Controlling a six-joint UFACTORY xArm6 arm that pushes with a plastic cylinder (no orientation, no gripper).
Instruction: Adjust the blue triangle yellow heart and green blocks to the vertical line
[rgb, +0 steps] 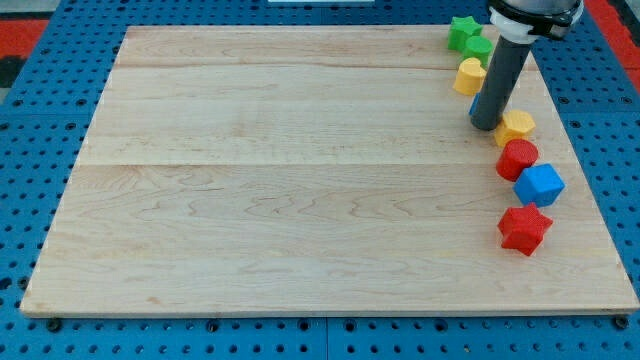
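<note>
My tip (486, 125) rests on the board near the view's right edge, under a dark rod that comes down from the top. A green star (461, 30) and a green round block (479, 47) sit at the top right, touching. A yellow heart (469, 76) lies just below them, against the rod's left side. Only a blue sliver (473, 102) shows at the rod's left edge; the rod hides its shape. These blocks form a rough column down the view's right side.
A yellow block (516, 127) touches the tip's right side. Below it lie a red round block (518, 158), a blue cube (540, 184) and a red star (524, 229). The board's right edge (590, 170) is close by.
</note>
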